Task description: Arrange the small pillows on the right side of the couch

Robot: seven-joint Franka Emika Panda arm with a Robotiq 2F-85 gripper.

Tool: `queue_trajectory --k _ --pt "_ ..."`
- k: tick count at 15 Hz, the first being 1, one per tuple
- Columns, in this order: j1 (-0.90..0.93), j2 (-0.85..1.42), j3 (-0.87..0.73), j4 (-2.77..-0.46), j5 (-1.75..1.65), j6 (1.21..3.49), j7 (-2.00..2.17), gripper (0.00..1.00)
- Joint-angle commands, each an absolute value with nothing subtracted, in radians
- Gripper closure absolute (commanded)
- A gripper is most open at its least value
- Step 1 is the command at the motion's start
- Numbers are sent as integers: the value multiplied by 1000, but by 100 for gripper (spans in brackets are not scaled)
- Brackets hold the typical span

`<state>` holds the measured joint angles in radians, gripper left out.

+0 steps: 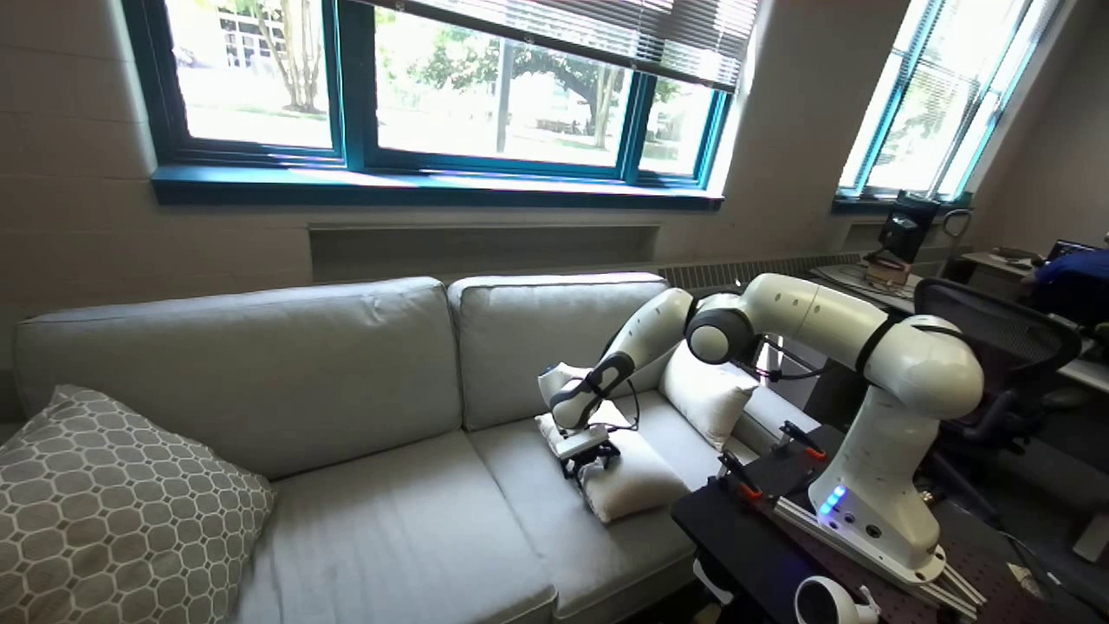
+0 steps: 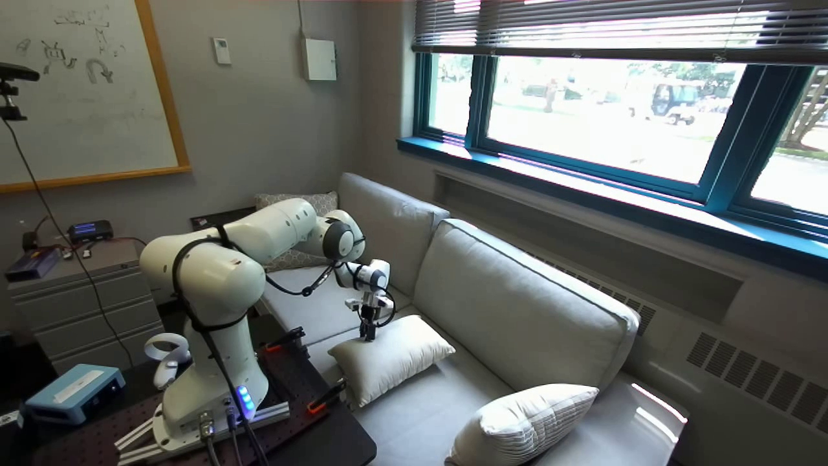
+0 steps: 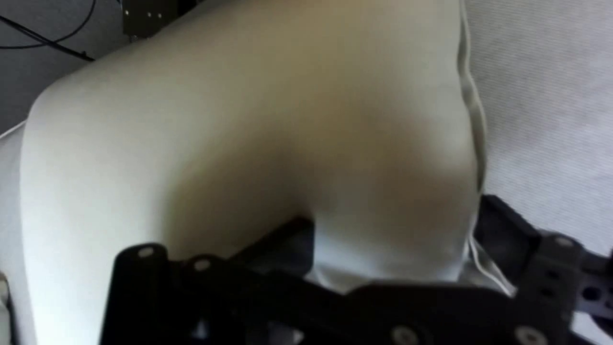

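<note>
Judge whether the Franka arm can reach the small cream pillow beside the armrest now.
Probably not directly: the jaws straddle an edge of the other small pillow and would need to withdraw first.

The fingers (image 3: 292,245) are coloured black. Plain cream-white is shown by the nearer small pillow (image 3: 249,134), partly between them, and cream-white by the farther small pillow (image 1: 704,394), apart from them. Below them, the couch (image 1: 381,529) is covered in plain pale grey-beige. Well apart from the fingers, the larger pillow (image 1: 130,511) is patterned with white-outlined octagons on grey. Above them, the arm (image 1: 810,310) is finished in white and dark grey.
</note>
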<state>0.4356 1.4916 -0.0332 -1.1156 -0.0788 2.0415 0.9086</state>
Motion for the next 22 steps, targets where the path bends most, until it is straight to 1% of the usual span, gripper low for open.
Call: queue_trajectory --k 1,2,3,4,5,8,10,12,14,16,18,22 --pt "409 1492 -34 -1162 -67 2038 914 0" --pt "406 1492 -39 -1164 -68 2036 917 0" --pt "403 1492 -40 -1164 -70 2032 917 15" --pt "407 1491 -47 -1162 -75 2024 925 25" --pt "407 1491 -50 -1162 -77 2022 928 32" --pt "408 1487 -59 -1160 -78 2029 950 57" --pt "410 1484 -71 -1158 -83 2037 978 69" --pt "418 1481 -98 -1160 -94 2047 1029 85" --pt "429 1479 -137 -1170 -111 2059 1108 97" --pt "438 1470 -180 -1194 -104 2097 1181 100" --pt "444 1419 -211 -1282 -96 2182 1256 98" --pt "491 1283 -250 -1507 -90 2437 1395 98"
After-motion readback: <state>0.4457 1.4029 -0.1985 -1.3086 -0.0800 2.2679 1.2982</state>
